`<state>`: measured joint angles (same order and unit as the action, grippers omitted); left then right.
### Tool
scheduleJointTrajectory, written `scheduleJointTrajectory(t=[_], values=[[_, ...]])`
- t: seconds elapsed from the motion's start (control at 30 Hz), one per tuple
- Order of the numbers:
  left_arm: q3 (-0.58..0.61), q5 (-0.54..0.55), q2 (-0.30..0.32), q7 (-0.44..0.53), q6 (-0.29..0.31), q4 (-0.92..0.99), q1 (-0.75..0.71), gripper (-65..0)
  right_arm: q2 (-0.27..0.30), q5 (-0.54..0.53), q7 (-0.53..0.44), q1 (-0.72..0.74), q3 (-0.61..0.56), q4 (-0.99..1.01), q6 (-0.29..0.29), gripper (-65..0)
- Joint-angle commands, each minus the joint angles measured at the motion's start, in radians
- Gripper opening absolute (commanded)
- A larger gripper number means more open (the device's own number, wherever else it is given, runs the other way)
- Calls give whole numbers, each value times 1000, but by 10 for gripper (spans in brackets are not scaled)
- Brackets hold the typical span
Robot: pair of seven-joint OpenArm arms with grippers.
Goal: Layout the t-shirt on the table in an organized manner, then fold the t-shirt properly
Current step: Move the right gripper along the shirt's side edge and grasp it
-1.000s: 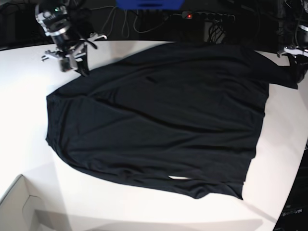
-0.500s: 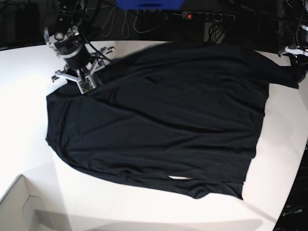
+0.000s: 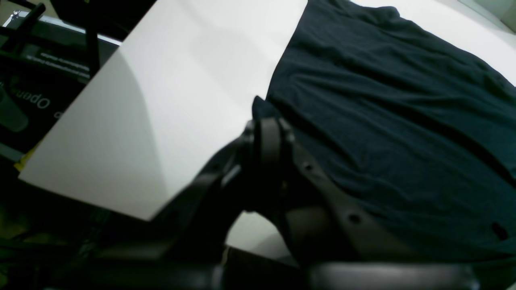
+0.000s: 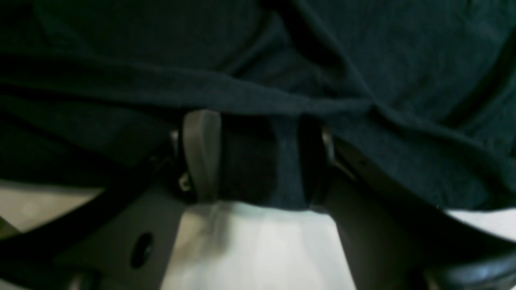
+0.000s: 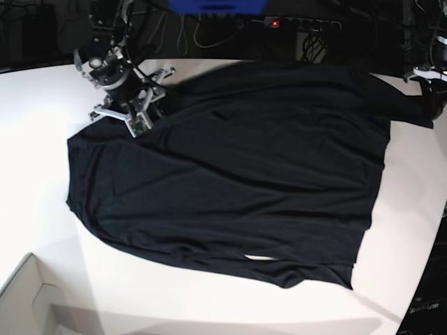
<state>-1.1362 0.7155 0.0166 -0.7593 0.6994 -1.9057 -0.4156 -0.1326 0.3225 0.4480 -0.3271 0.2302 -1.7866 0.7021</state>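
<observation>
A black t-shirt (image 5: 230, 174) is seen spread nearly flat across the white tabletop (image 5: 35, 139) in the base view, its body reaching from about nine o'clock to three o'clock. What the base view leaves unclear is supplied by the right wrist view: the right gripper (image 4: 258, 161) is shown with its jaws parted around a fold of the shirt's edge, cloth lying between them and bare tabletop below. In the left wrist view, the left gripper (image 3: 268, 141) is seen with jaws pressed together on a small dark tip at the shirt's edge; whether that tip is shirt fabric is hard to make out. In the base view that gripper is largely cut off at the two o'clock edge. Bare tabletop is left at nine o'clock and along six o'clock, where a cardboard box (image 5: 28, 300) corner intrudes at seven o'clock.
</observation>
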Motion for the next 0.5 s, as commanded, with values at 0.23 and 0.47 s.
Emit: scheduleJointTrajectory(t=[0.23, 0.47], values=[[-6, 20, 10, 27, -1, -15, -2, -647, -2, -12, -21, 6, -55, -11, -4, -336], [-5, 20, 7, 27, -1, -15, -1, -647, -2, -12, -16, 26, -74, -6, -4, -336]])
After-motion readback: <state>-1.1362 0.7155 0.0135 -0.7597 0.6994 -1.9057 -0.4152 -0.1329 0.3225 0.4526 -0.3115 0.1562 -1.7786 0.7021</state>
